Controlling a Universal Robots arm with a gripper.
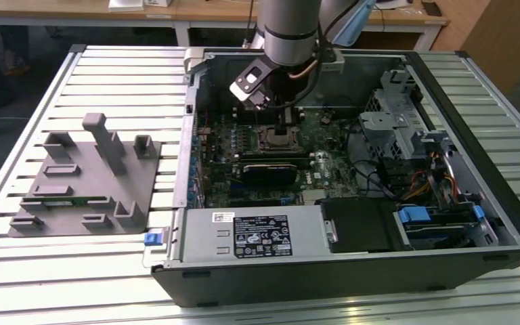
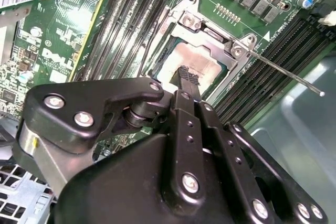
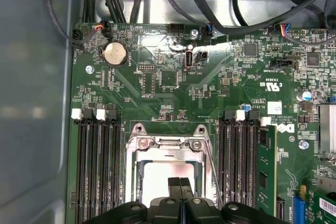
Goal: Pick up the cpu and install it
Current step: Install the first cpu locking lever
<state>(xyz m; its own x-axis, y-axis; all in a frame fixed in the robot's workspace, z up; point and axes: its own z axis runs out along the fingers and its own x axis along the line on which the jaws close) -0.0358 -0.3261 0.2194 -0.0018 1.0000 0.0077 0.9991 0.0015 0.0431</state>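
Cpu: the cpu [image 2: 195,59] lies flat in the socket frame [image 2: 210,31], pale top up, a little above the middle of the exterior view; the first wrist view also shows the cpu [image 3: 156,182] inside the frame.
Jaws: the gripper [image 2: 187,77] has its two fingers pressed together with only a seam between them. They grip nothing, and the tips sit at or just over the chip's top. I cannot tell whether they touch it.
Risk, seating: the chip may be slightly off square in its bed, and a push from the narrow tips could then tilt it or harm the contacts beneath.
Risk, dragging: a sideways move with the tips this low could scrape or shift the chip.
Risk, lever: the thin latch lever [image 2: 289,74] juts out free of the frame and looks unlatched, so nothing seems to clamp the chip.
Close neighbours: memory slots [image 3: 94,166] flank the socket on both sides, and a green memory module [image 3: 266,166] stands just beyond one bank, so there is little room beside the fingers.
Farther on the board: a coin battery [image 3: 115,54], with black cables [image 3: 210,3] hanging past the board's edge.
Case: the open computer case [image 1: 332,281] walls in the arm, with a drive cage [image 1: 395,115] at the exterior view's right.
Outside: a grey holder tray [image 1: 79,193] sits on the slatted table [image 1: 25,284] at the exterior view's left, well apart from the case.
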